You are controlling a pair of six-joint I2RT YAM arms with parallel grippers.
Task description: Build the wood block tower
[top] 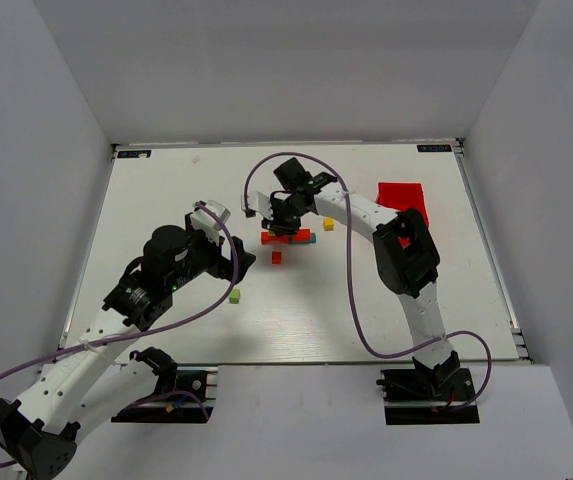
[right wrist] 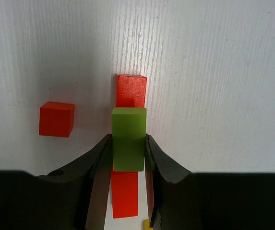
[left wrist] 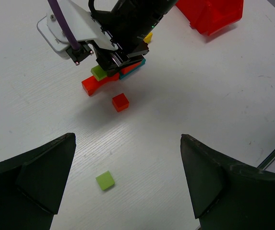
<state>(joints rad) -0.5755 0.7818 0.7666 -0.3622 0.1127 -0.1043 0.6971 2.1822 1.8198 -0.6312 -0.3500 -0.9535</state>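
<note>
Tool (right wrist: 128,149) around green block (right wrist: 128,129) over red bar (right wrist: 131,88)

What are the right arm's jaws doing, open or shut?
Shut on the green block: both fingers press its sides, above the red bar.

You're looking at two arms built alike: the left arm (top: 81,362) and the right arm (top: 424,312) have white shell links joined by chunky black motor housings. A purple cable (top: 350,300) loops loosely along each one, down to a black base plate (top: 401,410). The left claw (left wrist: 127,143) has broad matte-black fingers (left wrist: 31,177) with angled faces. The right claw (right wrist: 128,143) has similar dark fingers, plus a white camera housing (left wrist: 65,26) beside it. A tiny green dot on the right wrist may be a status light.
</note>
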